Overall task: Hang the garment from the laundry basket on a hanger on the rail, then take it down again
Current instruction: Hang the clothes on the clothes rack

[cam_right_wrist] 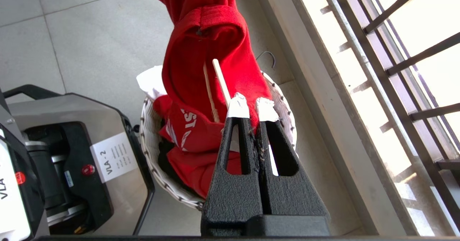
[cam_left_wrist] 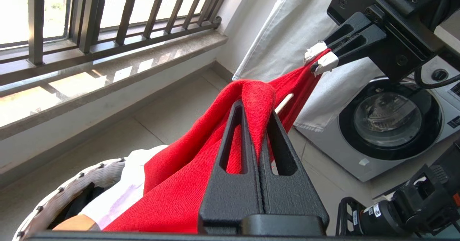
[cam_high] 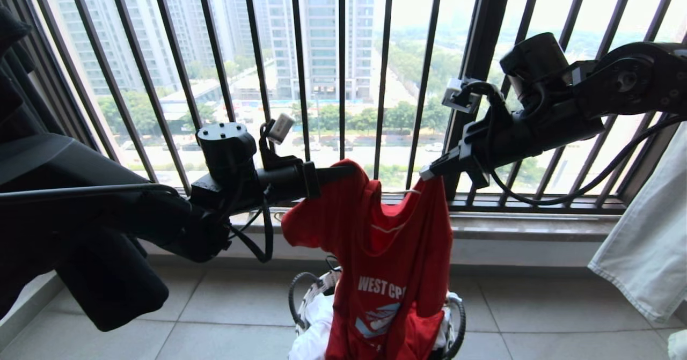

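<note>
In the head view, we hold the shirt (cam_high: 386, 263) between both arms above the basket (cam_high: 455, 317), its lower part still trailing into it; the left gripper (cam_high: 351, 171) pinches one shoulder and the right gripper (cam_high: 426, 175) the other, in front of the window bars (cam_high: 300, 70). The rail is not in view. In the left wrist view, our left jaws are closed on a red fold, and the right jaws are clamped on cloth beyond. In the right wrist view, the right jaws are closed on shirt fabric beside the hanger (cam_right_wrist: 220, 77), whose cream rods already sit inside the shirt. We judge hanging on the rail, and taking down, still remain.
</note>
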{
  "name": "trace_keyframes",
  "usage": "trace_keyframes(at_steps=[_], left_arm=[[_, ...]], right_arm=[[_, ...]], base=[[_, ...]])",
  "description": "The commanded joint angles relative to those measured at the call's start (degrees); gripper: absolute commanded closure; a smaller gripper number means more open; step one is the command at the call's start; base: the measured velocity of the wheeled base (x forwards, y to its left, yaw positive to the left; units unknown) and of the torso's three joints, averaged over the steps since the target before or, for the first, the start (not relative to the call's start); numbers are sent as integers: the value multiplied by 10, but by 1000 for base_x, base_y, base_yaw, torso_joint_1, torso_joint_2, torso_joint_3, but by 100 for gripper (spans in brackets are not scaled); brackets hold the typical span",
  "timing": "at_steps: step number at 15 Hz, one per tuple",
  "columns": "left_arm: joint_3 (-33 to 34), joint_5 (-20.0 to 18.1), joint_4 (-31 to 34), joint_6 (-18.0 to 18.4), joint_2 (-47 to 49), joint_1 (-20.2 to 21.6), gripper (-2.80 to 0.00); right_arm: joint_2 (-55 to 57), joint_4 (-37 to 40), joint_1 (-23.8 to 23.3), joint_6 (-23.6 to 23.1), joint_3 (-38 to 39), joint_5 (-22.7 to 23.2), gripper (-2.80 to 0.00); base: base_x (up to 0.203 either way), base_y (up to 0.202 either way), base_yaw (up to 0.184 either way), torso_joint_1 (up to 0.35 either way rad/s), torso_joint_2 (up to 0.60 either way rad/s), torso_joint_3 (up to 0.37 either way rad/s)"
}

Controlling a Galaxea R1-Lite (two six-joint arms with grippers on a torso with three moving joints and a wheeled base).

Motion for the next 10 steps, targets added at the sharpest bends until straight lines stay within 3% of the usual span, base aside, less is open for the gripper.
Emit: trace_keyframes(at_steps=[1, 10], left_arm=[[-8, -2, 22, 12, 8, 5, 0], [-13, -2, 50, 92, 65, 27, 0]], right_arm=[[5, 2, -2, -3, 0, 2, 0], [32, -32, -12, 15, 20, 3, 0]], base=[[0, 0, 0, 0, 0, 0], [0, 0, 0, 0, 0, 0]])
